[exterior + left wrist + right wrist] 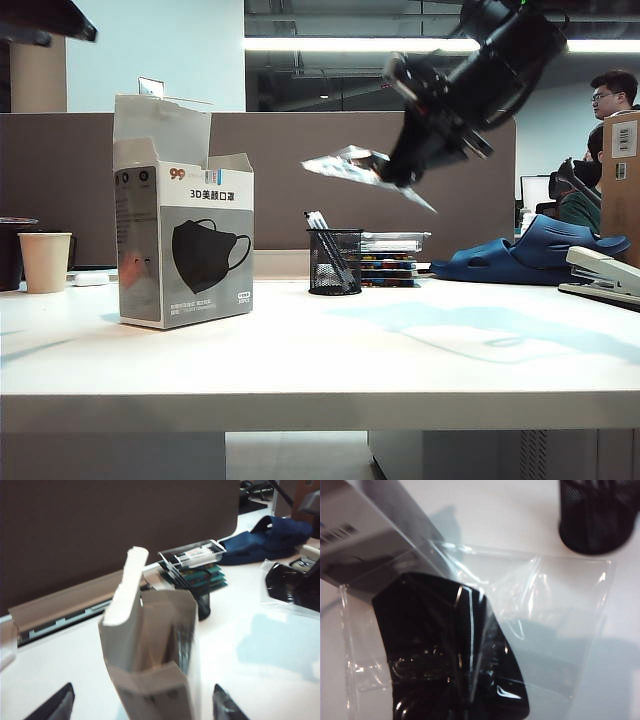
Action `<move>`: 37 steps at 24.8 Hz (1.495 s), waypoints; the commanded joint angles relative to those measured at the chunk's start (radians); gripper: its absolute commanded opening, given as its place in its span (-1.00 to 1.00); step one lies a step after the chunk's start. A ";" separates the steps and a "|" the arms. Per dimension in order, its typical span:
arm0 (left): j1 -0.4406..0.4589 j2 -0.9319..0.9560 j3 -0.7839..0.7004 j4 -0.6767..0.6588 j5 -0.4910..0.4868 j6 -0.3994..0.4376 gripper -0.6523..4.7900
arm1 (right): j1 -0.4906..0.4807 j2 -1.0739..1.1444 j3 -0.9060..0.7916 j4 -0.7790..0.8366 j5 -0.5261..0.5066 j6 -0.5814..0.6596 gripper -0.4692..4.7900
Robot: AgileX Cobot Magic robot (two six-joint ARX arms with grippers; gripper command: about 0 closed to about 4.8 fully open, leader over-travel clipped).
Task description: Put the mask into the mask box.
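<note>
The right gripper [395, 172], fingers clamped on the mask [362, 167], holds it aloft at the box's [185, 235] two o'clock. Light, floppy, slick wrapper: grip the mask's edge firmly. The left gripper [142, 705], fingers spread empty, hovers up and to the left of the box.

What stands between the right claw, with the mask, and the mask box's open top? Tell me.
Probably nothing. The right claw holds the mask in the air, above and to the right of the mask box, whose flaps stand open. The left claw is in the air, up and to the left of the box, open.
</note>
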 commanded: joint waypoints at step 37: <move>0.000 0.537 0.185 0.388 -0.033 -0.006 -0.72 | 0.176 0.000 0.025 0.484 -0.154 0.195 -0.84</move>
